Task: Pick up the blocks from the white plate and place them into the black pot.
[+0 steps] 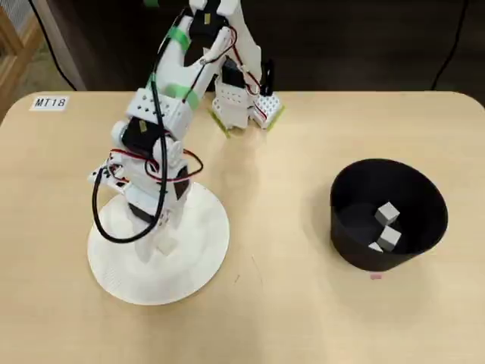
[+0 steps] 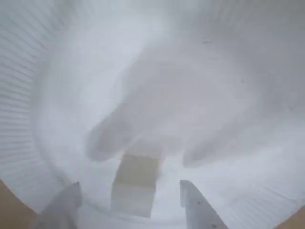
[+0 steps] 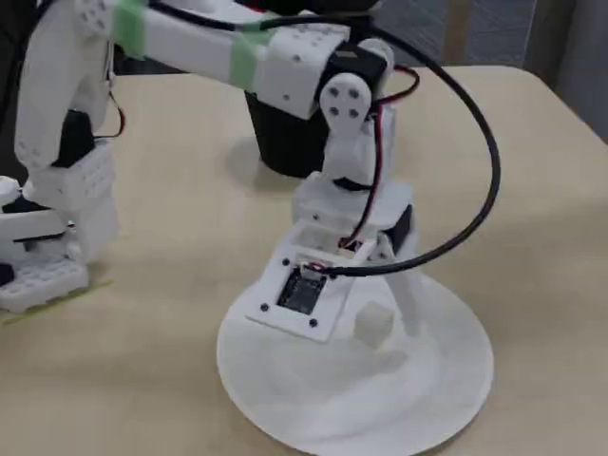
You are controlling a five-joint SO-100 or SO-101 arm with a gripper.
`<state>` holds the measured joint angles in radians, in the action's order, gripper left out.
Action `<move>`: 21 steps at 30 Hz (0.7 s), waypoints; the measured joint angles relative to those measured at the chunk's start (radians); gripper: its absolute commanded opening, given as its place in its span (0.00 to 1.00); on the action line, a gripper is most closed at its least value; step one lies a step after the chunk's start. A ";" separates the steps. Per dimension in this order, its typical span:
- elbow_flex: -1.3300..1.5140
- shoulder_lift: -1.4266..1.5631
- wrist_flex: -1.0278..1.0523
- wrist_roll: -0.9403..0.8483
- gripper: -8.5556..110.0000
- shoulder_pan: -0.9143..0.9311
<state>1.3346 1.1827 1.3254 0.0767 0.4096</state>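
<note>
One block (image 2: 136, 183) sits between the wide-spread jaws of the gripper (image 2: 131, 202), low over the white plate (image 1: 201, 262). It looks light, rigid and smooth-faced, so squeeze opposite flat sides. Three blocks (image 1: 388, 226) lie in the black pot (image 1: 345, 220).

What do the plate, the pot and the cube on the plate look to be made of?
Plate: probably paper; white, with fine ridged lines on its rim in the wrist view.
Pot: dull black, glare-free, likely plastic.
Cube: off-white, solid, sharp-edged, possibly wood or foam; too blurred to settle.
</note>
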 measured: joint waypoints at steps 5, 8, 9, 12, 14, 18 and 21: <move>-0.048 -0.057 0.009 0.012 0.13 0.000; -0.086 -0.094 0.009 0.026 0.05 0.000; -0.097 -0.103 0.011 0.031 0.05 0.000; -0.121 -0.118 0.014 0.032 0.05 0.000; -0.124 -0.118 0.014 0.032 0.05 0.000; -0.124 -0.103 -0.002 0.005 0.05 -0.002; -0.124 -0.041 -0.025 -0.018 0.05 -0.002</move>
<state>1.2103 1.1413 1.3008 0.0583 0.4080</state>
